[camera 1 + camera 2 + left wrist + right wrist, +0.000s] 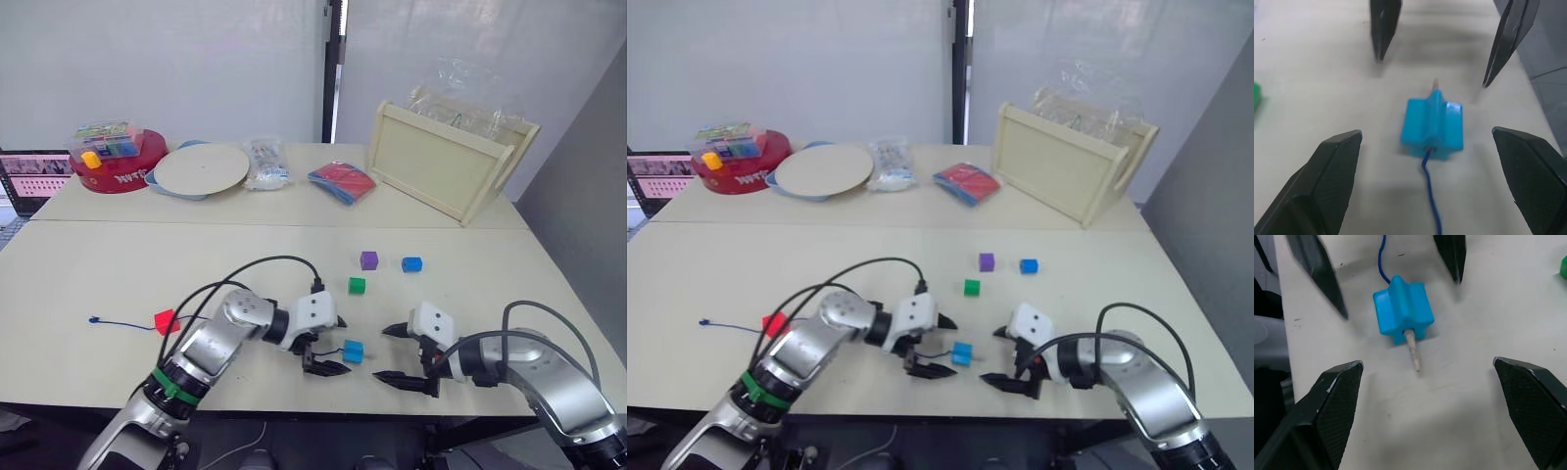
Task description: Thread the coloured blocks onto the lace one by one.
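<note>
A light blue block (353,351) lies near the table's front edge with the blue lace (1431,196) passing through it. The lace's pale stiff tip (1413,352) sticks out on the side facing my right gripper. My left gripper (340,345) is open just left of this block, one finger on either side of it. Just right of the block is my right gripper (382,353), also open and facing the tip. A red block (165,321) sits on the lace near its knotted end (93,319). Purple (368,259), blue (411,264) and green (357,285) blocks lie loose farther back.
At the back stand a round red tub (118,162), a pale round plate (201,168), a clear packet (266,164), a red and blue packet (342,181) and a wooden tray (446,162). A screen (29,176) is at far left.
</note>
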